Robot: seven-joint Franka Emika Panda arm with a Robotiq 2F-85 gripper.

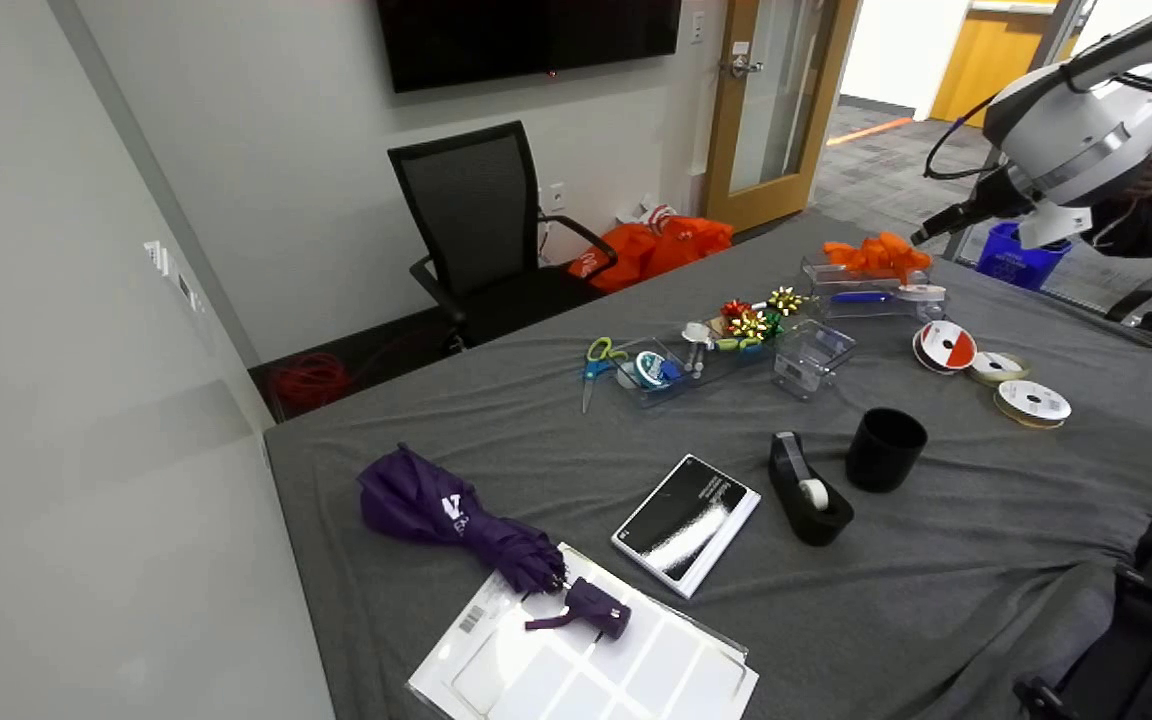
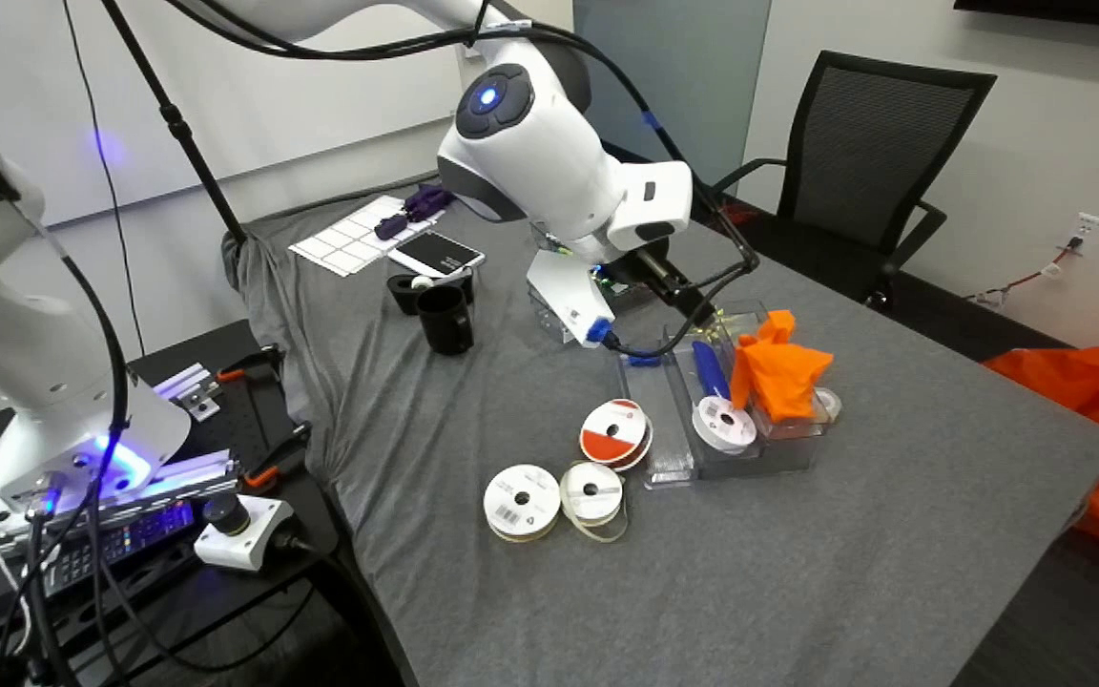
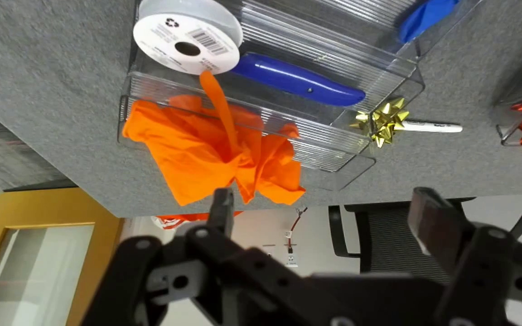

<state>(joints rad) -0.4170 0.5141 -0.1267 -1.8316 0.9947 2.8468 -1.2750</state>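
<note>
Hovering | fingers [image 3: 437, 226] spread wide, bare | orange cloth [image 3: 188, 158] near (exact gap hard to judge)

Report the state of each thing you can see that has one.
End effector: open, holding nothing.
Orange cloth: bunched, sticking out of a clear tray.
Purple umbrella: collapsed, lying on its side.
Scissors: lying flat; blade opening unclear.
Black mug: upright, contents unclear.
Tape dispenser: upright, tape loaded.
Wall screen: dark.
Arm light: lit blue.
Office chair: unoccupied.

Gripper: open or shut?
Open. In the wrist view, the gripper has its fingers wide apart with nothing held between them; the orange bundle lies ungripped.
</note>
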